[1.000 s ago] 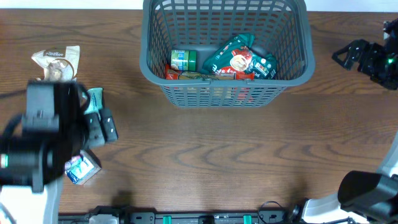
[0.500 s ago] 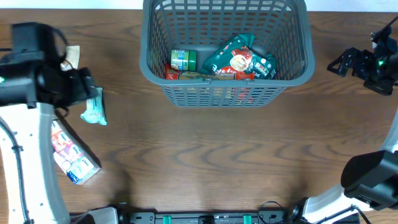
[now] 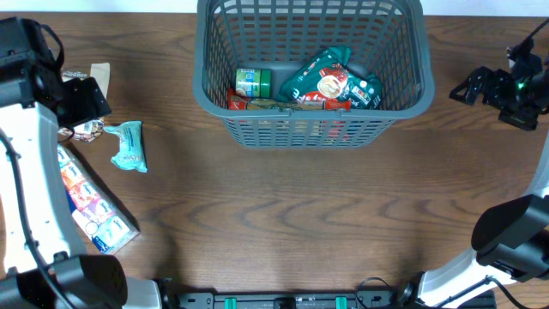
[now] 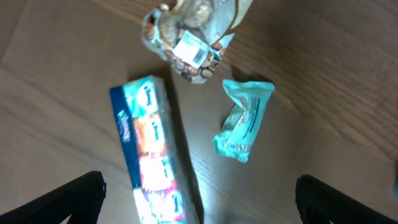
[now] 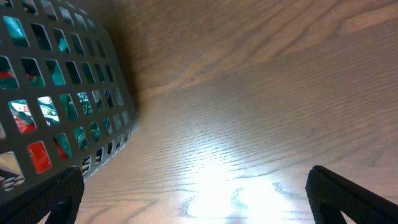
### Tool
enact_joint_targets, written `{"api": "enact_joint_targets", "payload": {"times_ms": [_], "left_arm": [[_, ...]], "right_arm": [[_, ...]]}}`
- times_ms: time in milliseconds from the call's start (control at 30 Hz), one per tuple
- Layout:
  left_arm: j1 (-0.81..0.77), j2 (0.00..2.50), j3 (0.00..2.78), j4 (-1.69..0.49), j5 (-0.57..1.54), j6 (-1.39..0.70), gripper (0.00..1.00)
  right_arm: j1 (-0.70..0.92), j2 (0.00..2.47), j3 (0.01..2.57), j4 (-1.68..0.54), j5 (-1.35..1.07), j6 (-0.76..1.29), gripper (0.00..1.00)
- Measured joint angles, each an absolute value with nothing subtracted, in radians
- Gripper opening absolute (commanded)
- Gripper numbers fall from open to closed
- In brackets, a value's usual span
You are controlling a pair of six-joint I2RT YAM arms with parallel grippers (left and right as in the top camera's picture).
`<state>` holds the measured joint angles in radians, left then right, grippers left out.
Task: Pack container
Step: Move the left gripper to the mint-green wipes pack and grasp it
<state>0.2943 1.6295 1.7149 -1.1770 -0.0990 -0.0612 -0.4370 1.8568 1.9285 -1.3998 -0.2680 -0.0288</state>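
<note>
Overhead view first: the container (image 3: pixel 283 130) sits at the top centre of the frame on the brown wooden table (image 3: pixel 300 215). It's a big dark grey basket with slotted sides. It already has stuff in it: a small green-labelled tin (image 3: pixel 253 83) on the left, a couple of teal packets (image 3: pixel 330 81) piled toward the right, and something red (image 3: pixel 249 104) along the front wall.

The left gripper (image 3: pixel 84 101) is over in the upper left, hanging above a crinkly clear snack bag (image 3: pixel 86 130) that pokes out from under it. Just right of that bag is a small teal packet (image 3: pixel 129 146), lying on its own. Below them, a long multi-pack of tissues (image 3: pixel 90 206) runs diagonally toward the lower right, partly hidden by the white arm.

From the left wrist camera the left gripper's fingers only show as two dark tips in the bottom corners, so the jaws are spread wide with nothing in them. Between and above them you see the tissue pack, the teal packet and the snack bag at the top, with a white barcode sticker on it.

The right gripper (image 3: pixel 467 86) is at the right edge of the overhead shot, just beside the basket but not touching it. Its wrist view shows the same thing: jaws wide apart and empty, bare table under them, and the basket's lattice wall filling the left side.
</note>
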Motion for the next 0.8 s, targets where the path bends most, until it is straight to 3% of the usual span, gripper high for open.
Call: {"api": "enact_joint_targets", "payload": {"times_ms": [333, 800], "left_arm": [[0.294, 1.742, 1.615, -1.058, 0.006, 0.081, 0.98], [0.294, 1.954, 1.526, -0.941, 0.027, 0.125, 0.99]], "right_arm": [[-0.437, 1.857, 1.929, -1.377, -0.268, -0.030, 0.99], [-0.437, 1.857, 1.929, -1.361, -0.264, -0.030, 0.99]]}}
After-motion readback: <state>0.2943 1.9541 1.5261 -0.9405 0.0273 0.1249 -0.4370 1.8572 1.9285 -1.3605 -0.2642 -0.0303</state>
